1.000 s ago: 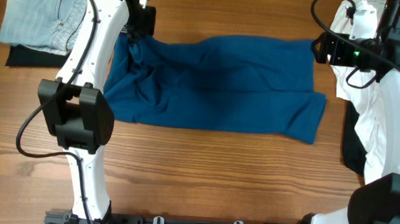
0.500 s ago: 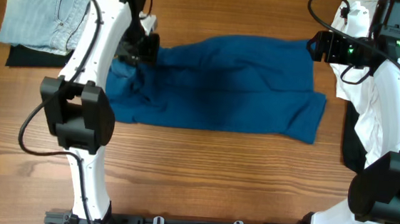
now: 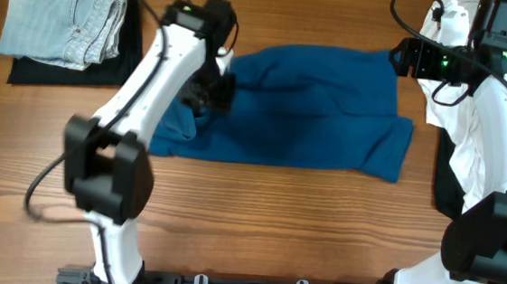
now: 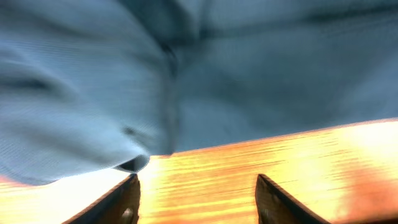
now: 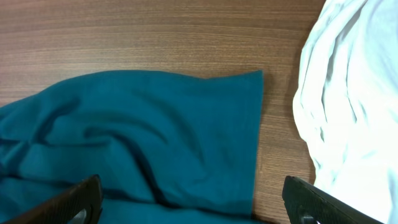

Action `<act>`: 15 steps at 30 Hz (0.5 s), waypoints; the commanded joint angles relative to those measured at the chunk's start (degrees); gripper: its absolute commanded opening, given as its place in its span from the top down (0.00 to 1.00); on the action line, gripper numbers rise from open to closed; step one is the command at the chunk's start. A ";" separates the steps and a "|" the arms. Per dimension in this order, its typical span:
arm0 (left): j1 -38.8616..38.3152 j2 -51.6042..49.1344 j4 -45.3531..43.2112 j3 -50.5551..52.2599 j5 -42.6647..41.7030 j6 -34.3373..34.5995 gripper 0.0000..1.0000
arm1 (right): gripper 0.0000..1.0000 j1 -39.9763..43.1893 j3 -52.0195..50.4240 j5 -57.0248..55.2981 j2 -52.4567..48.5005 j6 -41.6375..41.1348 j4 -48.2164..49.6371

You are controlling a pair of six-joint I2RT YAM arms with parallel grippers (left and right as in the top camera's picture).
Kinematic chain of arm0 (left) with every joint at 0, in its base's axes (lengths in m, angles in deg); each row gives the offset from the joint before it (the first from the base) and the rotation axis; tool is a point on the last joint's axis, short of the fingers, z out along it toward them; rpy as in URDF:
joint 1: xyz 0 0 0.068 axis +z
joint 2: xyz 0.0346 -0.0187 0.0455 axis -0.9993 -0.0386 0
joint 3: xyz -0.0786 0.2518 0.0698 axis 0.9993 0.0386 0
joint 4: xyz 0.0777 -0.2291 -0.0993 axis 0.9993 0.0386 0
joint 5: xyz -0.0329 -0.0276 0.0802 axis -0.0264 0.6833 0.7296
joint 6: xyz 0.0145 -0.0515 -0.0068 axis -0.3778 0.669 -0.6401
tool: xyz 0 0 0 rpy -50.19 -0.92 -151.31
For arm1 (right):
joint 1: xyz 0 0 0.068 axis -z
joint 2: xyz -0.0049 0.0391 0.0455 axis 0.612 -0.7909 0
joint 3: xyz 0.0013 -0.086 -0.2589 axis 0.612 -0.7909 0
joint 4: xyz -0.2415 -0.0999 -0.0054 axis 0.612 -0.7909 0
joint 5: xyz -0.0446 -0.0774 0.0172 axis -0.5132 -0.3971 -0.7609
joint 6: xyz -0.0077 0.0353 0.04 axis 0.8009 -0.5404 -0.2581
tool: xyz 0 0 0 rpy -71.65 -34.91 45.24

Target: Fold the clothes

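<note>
A blue shirt (image 3: pixel 311 106) lies spread across the middle of the wooden table, with its left part rumpled. My left gripper (image 3: pixel 216 92) hovers over that left part. In the blurred left wrist view the left gripper (image 4: pixel 199 202) is open and empty, with bare wood between the fingers and the blue cloth (image 4: pixel 186 74) just beyond them. My right gripper (image 3: pixel 403 61) is at the shirt's top right corner. In the right wrist view the right gripper (image 5: pixel 193 205) is open above that corner of the shirt (image 5: pixel 155 137), holding nothing.
Folded light jeans (image 3: pixel 64 14) lie on a black garment (image 3: pixel 37 72) at the back left. A pile of white clothes (image 3: pixel 459 122) with dark cloth (image 3: pixel 449 195) under it lies at the right edge, and shows in the right wrist view (image 5: pixel 348 93).
My left arm has swung right from the shirt's upper left edge to over its left part, and the cloth there has bunched rightward. The right arm has barely moved.
</note>
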 commanded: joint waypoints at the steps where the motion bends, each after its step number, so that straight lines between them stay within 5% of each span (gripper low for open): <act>1: 3.69 2.67 -2.01 -0.98 8.66 6.71 0.31 | 0.07 -0.24 0.22 1.60 -0.90 -0.33 0.24; 5: 8.39 0.66 -4.66 1.25 8.66 6.43 0.30 | 0.07 -0.24 0.22 1.60 -0.90 -0.33 0.22; 15: 11.10 -0.11 -1.73 8.72 12.92 13.00 0.52 | 0.05 -0.24 0.22 1.55 -0.94 -0.28 0.63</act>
